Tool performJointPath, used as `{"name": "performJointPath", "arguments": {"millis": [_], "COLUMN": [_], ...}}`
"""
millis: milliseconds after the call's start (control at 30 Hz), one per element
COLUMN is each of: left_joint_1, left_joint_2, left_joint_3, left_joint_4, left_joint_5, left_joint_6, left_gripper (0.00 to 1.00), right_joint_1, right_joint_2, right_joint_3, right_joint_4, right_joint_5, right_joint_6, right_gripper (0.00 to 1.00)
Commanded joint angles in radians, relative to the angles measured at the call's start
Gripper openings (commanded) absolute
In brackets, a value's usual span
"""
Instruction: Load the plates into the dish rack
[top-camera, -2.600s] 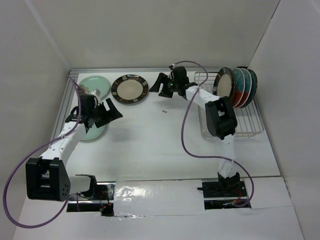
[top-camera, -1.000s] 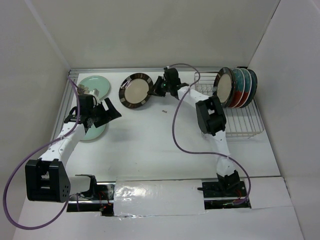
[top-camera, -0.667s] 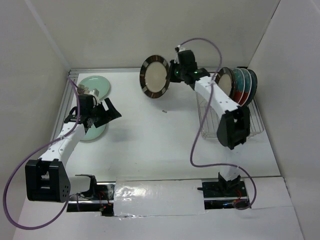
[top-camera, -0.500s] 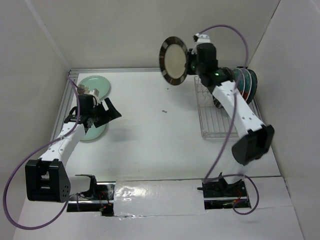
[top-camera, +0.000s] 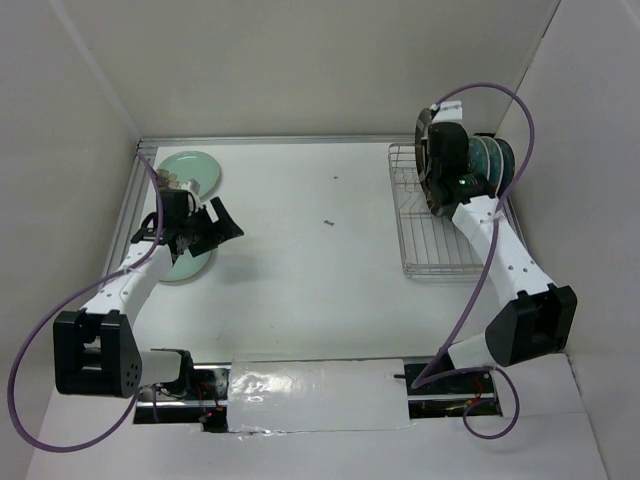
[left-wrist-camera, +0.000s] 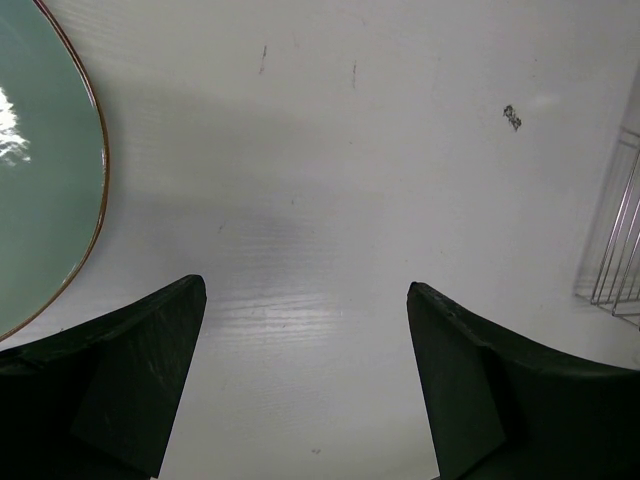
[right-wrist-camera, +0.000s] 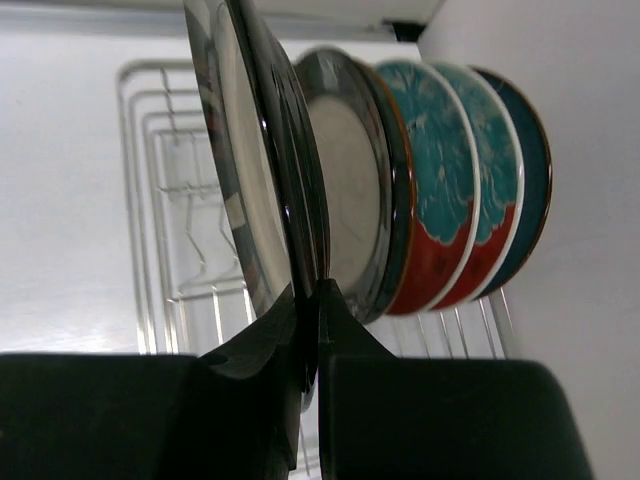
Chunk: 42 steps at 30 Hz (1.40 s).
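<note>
My right gripper (top-camera: 436, 162) (right-wrist-camera: 312, 300) is shut on the rim of a cream plate with a dark striped rim (top-camera: 424, 150) (right-wrist-camera: 250, 170). It holds the plate upright and edge-on over the back of the silver wire dish rack (top-camera: 425, 262) (right-wrist-camera: 140, 200). Just right of it stand a matching cream plate (right-wrist-camera: 345, 200), two red-and-teal plates (right-wrist-camera: 440, 200) and a dark teal plate (right-wrist-camera: 535, 180). Two mint-green plates lie flat at the left, one at the back (top-camera: 192, 168) and one (top-camera: 188, 264) (left-wrist-camera: 40, 180) partly under my left arm. My left gripper (top-camera: 228, 222) (left-wrist-camera: 305, 290) hangs open and empty beside it.
White walls close in the table on the left, back and right. A small dark speck (top-camera: 328, 222) (left-wrist-camera: 512, 117) lies on the white surface mid-table. The rack's near corner (left-wrist-camera: 612, 250) shows at the right edge of the left wrist view.
My right arm lifted the cream striped plate off the back of the table, swung it right and turned it on edge over the rack. The left arm stayed still.
</note>
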Motion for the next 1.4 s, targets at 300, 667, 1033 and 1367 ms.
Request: {"name": "performJointPath", "arguments": {"millis": [300,667,1033,1367], "left_joint_1": [0.004,0.004,0.004,0.004], "left_joint_2": [0.013,0.032,0.032,0.021], "left_joint_3": [0.0,0.0,0.0,0.0], "left_joint_4": [0.02,0.029,0.029,0.029], "left_joint_5": [0.023,0.032,0.032,0.023], "left_joint_6": [0.023,0.023,0.023,0.023], "left_gripper": [0.94,0.94,0.94,0.94], "right_joint_1": [-0.093,-0.131,-0.15,-0.159], "right_joint_2": [-0.071,-0.082,-0.013,0.09], "right_joint_3": [-0.072,0.006,-0.083,-0.106], "right_joint_4": [0.288,0.266,0.286,0.295], "right_joint_5": [0.061,0.052,-0.006,-0.071], "right_joint_6": [0.025,0.015,0.049,0.113], "right_gripper": [0.0,0.0,0.0,0.0]}}
